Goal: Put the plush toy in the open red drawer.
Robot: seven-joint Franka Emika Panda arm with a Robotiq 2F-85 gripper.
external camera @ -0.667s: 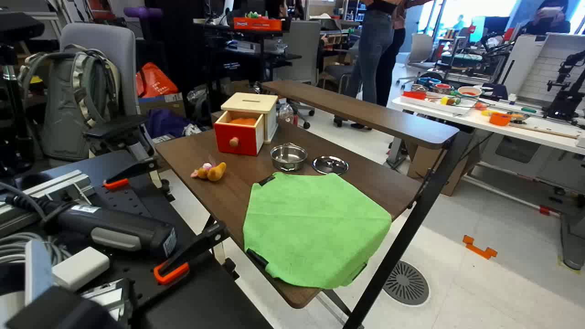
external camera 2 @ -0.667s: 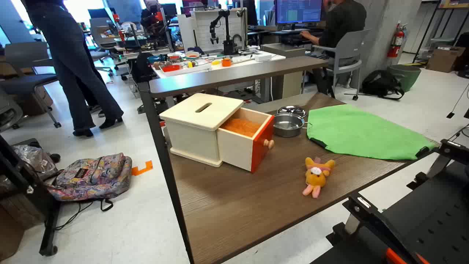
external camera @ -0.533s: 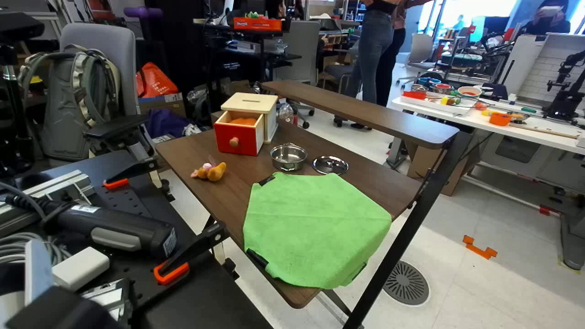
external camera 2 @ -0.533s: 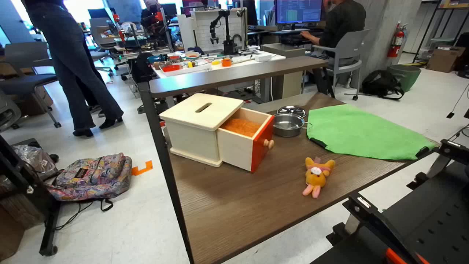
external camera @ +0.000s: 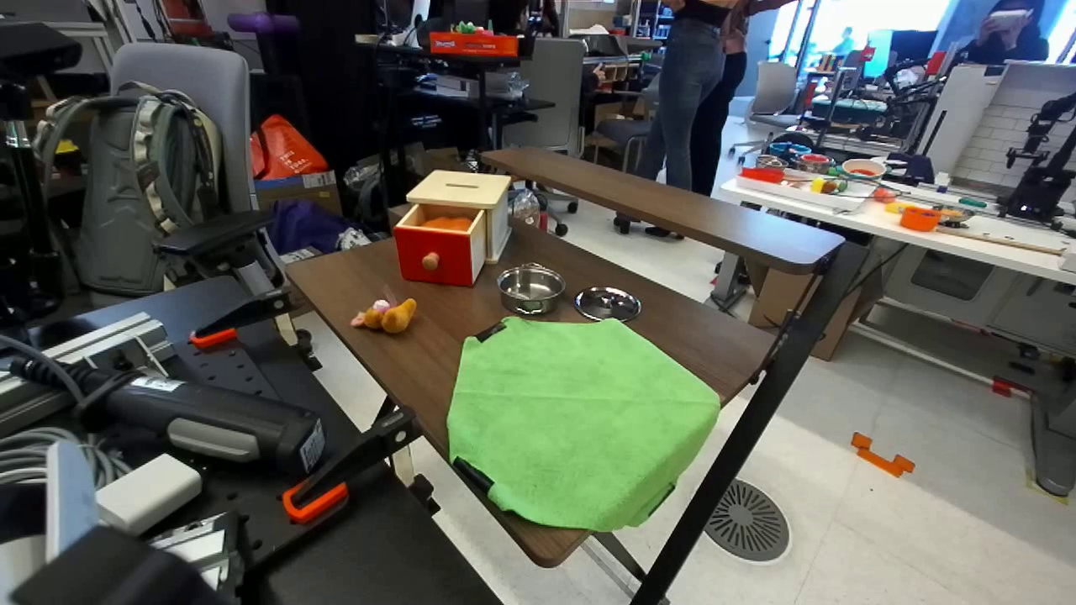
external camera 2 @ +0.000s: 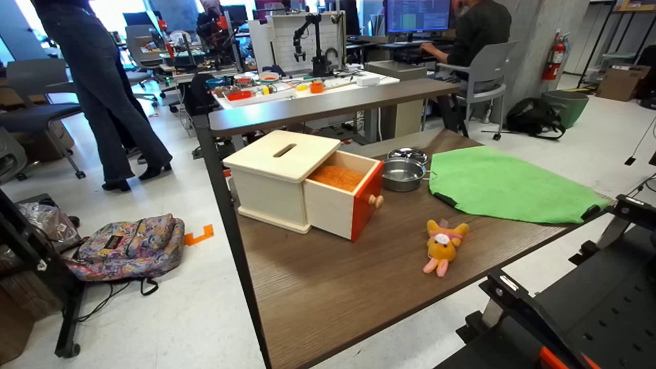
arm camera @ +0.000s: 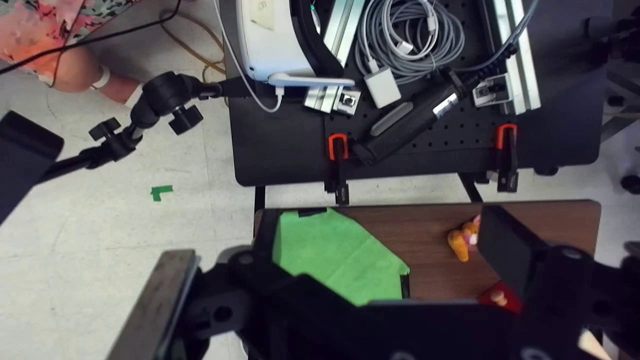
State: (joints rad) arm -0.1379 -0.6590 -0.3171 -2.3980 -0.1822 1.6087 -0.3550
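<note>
1. The claw (arm camera: 378,227) is standing wide apart, its two fingers framing a gap through which the bench (arm camera: 422,250) is showing.
2. The plush toy (arm camera: 467,240) is lying on the bench, below the claw and well apart from it, appearing in the gap just beside the finger on the wrist view's right.
3. Past the toy, toward the claw's palm, the red drawer (external camera: 454,250) is jutting from its light wooden box (external camera: 458,190); the claw is hiding most of it in the wrist view, while both exterior views are showing orange material (external camera 2: 338,177) inside.
4. A green cloth (arm camera: 345,255) is spreading beneath the claw, reaching into the gap from the finger on that view's left.
5. A metal pot (external camera 2: 403,177) is sitting between the drawer and the cloth, a lid (external camera: 607,303) lying just beside it.
6. Beyond the claw's fingertips, black clamps (arm camera: 508,162) are reaching over the edge of a black bench (arm camera: 280,150) bearing coiled grey cables (arm camera: 425,68).
</note>
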